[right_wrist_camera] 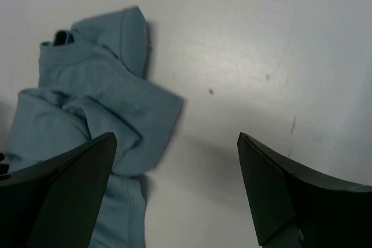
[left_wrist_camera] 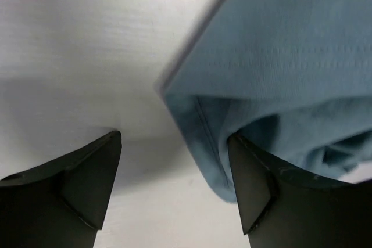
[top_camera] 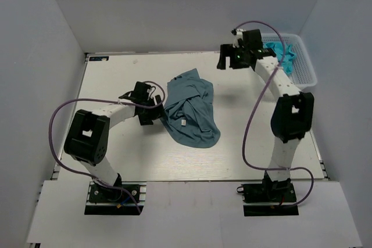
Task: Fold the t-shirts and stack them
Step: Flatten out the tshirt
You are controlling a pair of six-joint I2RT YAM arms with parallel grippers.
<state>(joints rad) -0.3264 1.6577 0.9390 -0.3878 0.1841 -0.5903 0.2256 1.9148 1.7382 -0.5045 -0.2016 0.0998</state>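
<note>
The left fingers (left_wrist_camera: pixel 87 184) stand spread apart and hold nothing. They are low over the desk (top_camera: pixel 116 161) at the 9 o'clock edge of the t-shirt (top_camera: pixel 192 111). In the left wrist view a folded hem of the slate-blue cloth reaches into the gap and lies against the right-hand finger. The left-hand finger has only bare desk beside it.

The right fingers (right_wrist_camera: pixel 290 201) are also released, wide apart and empty. They hang above the desk toward 1 o'clock from the shirt, well apart from it. From that wrist camera the shirt's collar end and a turned-over fold show at about 9 o'clock, and pale desk fills the space between the fingers.

The t-shirt lies crumpled near the middle of the desk in a loose, wrinkled heap. It runs from about 12 o'clock down to 5 o'clock, with several folds across its upper half. A small white label (top_camera: pixel 183 123) shows on the cloth near its centre.

A white basket (top_camera: pixel 308 76) sits at the 2 o'clock corner of the desk, just behind the right arm. It holds bunched turquoise cloth (top_camera: pixel 283 50).
</note>
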